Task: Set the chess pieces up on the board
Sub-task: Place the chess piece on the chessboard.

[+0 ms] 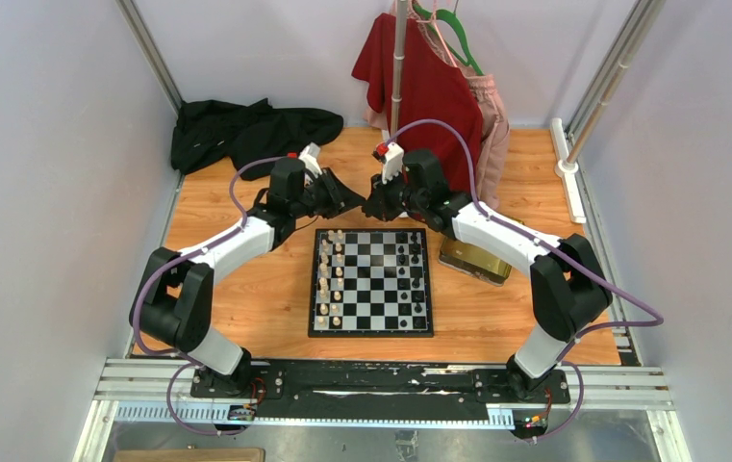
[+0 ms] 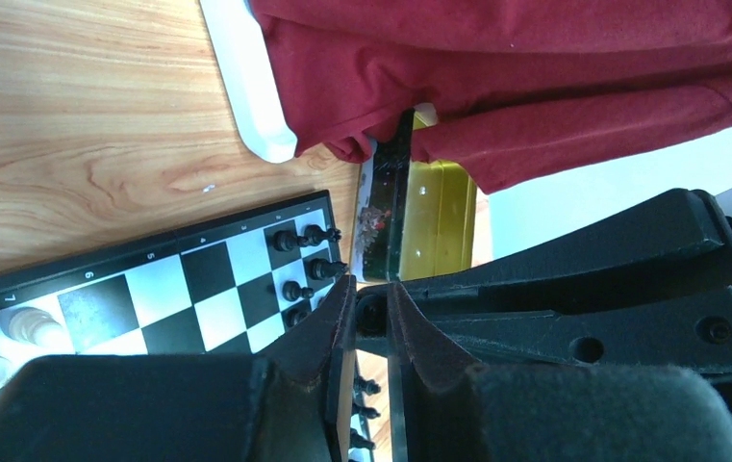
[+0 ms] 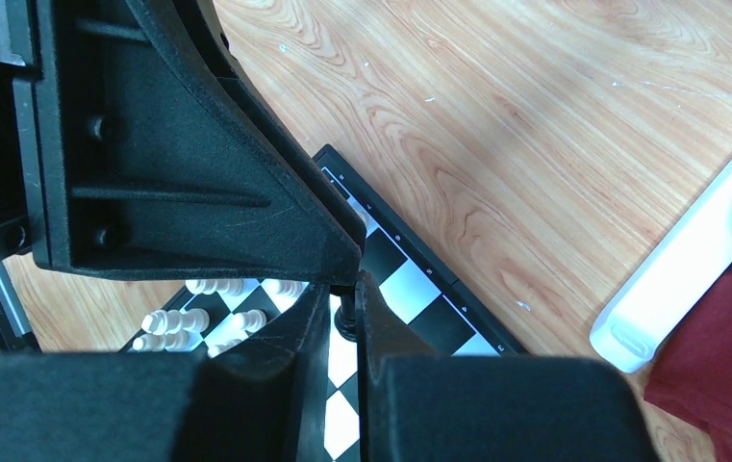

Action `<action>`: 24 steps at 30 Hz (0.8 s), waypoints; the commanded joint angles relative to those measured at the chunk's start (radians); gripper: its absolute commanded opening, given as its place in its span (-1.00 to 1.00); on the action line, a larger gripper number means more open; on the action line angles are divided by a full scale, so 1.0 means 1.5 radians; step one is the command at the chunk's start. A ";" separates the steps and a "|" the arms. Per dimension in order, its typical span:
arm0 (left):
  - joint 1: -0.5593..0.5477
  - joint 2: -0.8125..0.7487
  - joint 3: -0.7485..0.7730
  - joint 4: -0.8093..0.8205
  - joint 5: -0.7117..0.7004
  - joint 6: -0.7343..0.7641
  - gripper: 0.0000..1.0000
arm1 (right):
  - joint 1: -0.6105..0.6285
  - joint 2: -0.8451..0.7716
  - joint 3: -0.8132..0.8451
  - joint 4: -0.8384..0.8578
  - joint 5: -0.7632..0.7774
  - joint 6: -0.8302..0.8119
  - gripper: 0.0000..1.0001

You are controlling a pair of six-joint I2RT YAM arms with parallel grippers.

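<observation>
Wood-grain tabletop point(image 1: 246, 318), checkered board point(image 1: 371, 330), left pincer point(image 2: 370, 296) pinching black piece point(image 3: 346, 324)

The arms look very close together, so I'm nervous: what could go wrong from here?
1. The left claw and right claw meet tip to tip around a small dark piece; it might slip and drop.
2. Falling onto the board, it could topple black pieces already standing.

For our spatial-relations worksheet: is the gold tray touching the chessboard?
Apart. The left wrist view shows a strip of wooden tabletop between the chessboard and the gold tray.
</observation>
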 commanded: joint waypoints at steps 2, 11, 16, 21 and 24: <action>-0.029 0.006 0.014 -0.028 0.028 0.055 -1.00 | 0.011 -0.022 0.024 0.067 -0.015 -0.010 -0.62; -0.040 0.000 0.022 -0.029 0.012 0.077 -1.00 | 0.011 -0.031 0.021 0.056 -0.018 -0.016 -0.49; -0.044 -0.001 0.025 -0.028 0.009 0.080 -1.00 | 0.011 -0.033 0.023 0.049 -0.015 -0.021 -0.48; -0.044 -0.004 0.028 -0.028 0.007 0.086 -1.00 | 0.010 -0.037 0.022 0.042 -0.009 -0.030 -0.46; -0.044 -0.004 0.029 -0.028 0.008 0.090 -1.00 | 0.011 -0.041 0.020 0.042 -0.006 -0.032 -0.46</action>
